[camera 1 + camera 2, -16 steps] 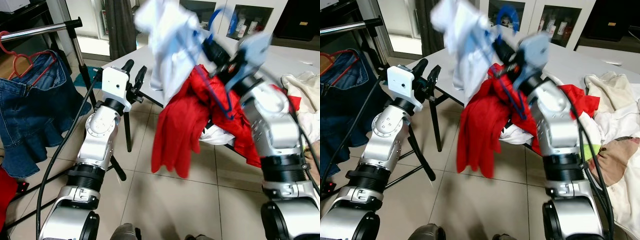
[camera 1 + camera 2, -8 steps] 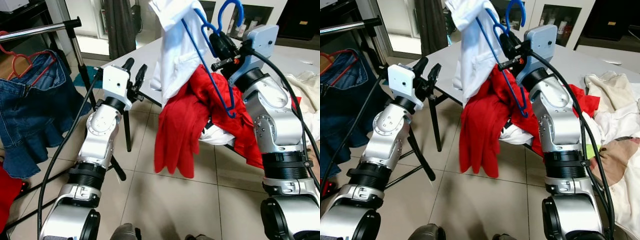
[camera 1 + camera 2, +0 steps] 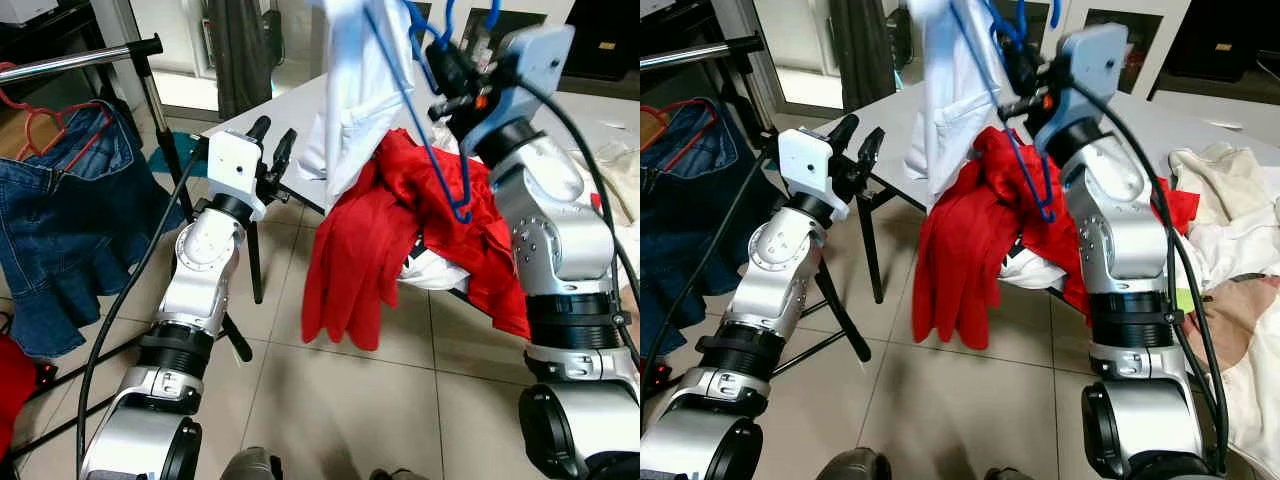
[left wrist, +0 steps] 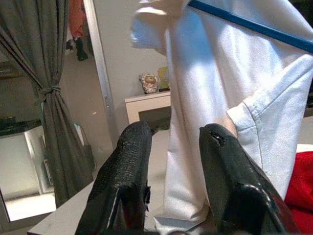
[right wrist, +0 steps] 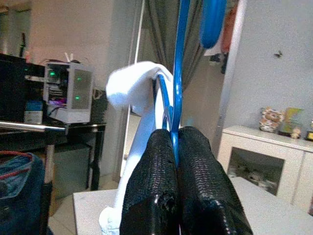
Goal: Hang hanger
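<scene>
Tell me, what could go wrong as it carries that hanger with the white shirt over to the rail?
The white shirt sits on one end of the blue hanger, so it may slide off. The right gripper pinches just the thin wire, which might twist or slip. The shirt hangs close to the red clothes on the table and could snag them. The rail is far off to the left.

Both head views look forward and down over both arms; each wrist view looks close along its own fingers, sharing the white shirt (image 4: 230, 98).
</scene>
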Robot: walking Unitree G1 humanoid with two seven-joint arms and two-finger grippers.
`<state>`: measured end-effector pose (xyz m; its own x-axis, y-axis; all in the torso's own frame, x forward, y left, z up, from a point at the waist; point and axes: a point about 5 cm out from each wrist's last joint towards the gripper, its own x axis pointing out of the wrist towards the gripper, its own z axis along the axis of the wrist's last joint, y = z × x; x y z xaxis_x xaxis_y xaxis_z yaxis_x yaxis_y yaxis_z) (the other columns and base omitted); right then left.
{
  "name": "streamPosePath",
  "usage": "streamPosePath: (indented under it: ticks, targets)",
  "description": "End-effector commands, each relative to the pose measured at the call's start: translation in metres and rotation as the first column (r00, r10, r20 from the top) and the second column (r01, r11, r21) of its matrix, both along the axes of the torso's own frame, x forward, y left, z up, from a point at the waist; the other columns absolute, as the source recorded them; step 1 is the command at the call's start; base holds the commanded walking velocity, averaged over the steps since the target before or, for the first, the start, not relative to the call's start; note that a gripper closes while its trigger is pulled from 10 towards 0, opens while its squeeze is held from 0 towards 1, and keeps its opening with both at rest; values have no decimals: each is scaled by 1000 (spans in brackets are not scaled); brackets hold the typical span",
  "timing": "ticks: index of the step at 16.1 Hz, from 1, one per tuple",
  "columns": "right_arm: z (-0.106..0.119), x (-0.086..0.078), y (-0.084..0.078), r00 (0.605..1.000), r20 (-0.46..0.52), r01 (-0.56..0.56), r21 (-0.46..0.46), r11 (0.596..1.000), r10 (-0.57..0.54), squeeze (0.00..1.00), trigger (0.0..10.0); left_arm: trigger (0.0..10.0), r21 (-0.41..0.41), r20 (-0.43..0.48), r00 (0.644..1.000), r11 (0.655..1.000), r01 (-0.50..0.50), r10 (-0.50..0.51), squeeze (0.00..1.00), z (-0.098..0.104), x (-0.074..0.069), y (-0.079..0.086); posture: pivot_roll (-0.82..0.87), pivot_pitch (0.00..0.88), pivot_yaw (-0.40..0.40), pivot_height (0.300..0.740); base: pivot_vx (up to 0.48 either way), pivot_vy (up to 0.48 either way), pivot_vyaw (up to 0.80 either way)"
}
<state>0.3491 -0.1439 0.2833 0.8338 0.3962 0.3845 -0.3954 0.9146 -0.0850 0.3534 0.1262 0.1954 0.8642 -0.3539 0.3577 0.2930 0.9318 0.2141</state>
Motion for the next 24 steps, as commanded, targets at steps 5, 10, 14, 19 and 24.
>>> streamPosePath:
  ticks: [5,10,14,19,24]
  targets:
    - [-1,3,-1,999,-36,15,-9,1000,-16,0,10000,10000,16,11,1000,1000,5,-5,0,3,1,-2,92,23,4,740,0,0,0]
    - [-9,-1,4,997,-72,-29,-51,998,25,0,10000,10000,21,9,1000,1000,10,-10,0,2,1,-4,84,23,8,740,0,0,0]
    - [-15,2,-2,994,-114,-9,-82,997,-1,0,10000,10000,29,9,1000,999,18,-18,0,2,2,-7,81,23,8,740,0,0,0]
    - [-13,1,2,994,-111,-19,-72,997,11,0,10000,10000,87,-40,999,995,37,-34,0,-10,2,-9,85,25,6,740,0,0,0]
    - [-9,-2,0,995,-96,-21,-62,998,15,0,10000,10000,98,-35,993,989,114,-111,1000,-17,0,-12,83,23,8,740,0,0,0]
